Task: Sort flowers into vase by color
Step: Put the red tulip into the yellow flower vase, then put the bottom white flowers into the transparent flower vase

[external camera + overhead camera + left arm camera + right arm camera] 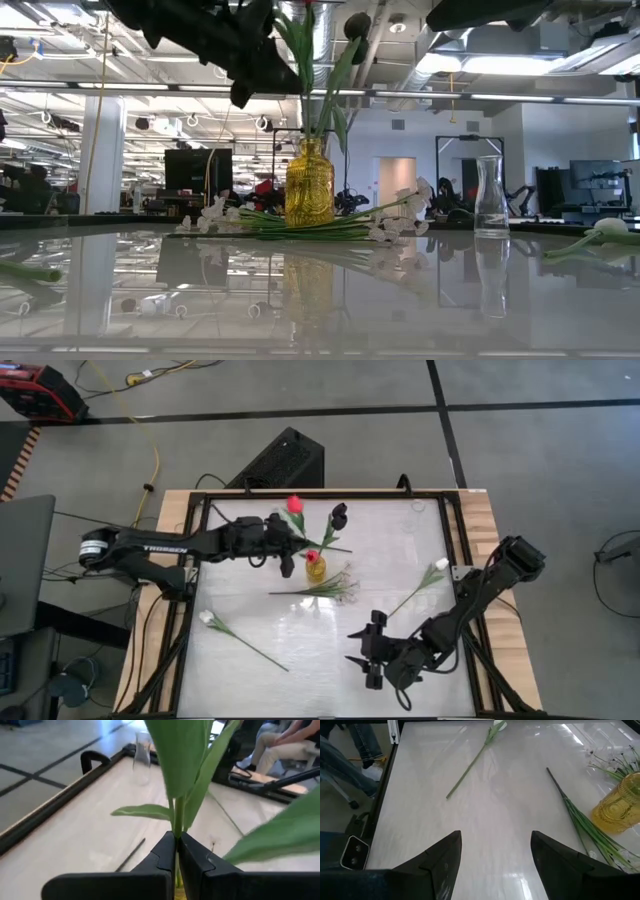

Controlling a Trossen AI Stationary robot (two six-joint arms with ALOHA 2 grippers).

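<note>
Red flower point(295, 504) (stem near upright) pinched in left hand point(176, 851) above yellow vase point(315, 568).

White lettering on left arm point(150, 545), left of centre in high view: looks like "TROSSEN", too small to be sure. No other readable text, label or number anywhere.

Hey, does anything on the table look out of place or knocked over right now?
Nothing is knocked over: the yellow vase and the clear carafe both stand upright. One oddity is the spray of tiny white blossoms, lying flat against the yellow vase's base rather than in a vase.
</note>
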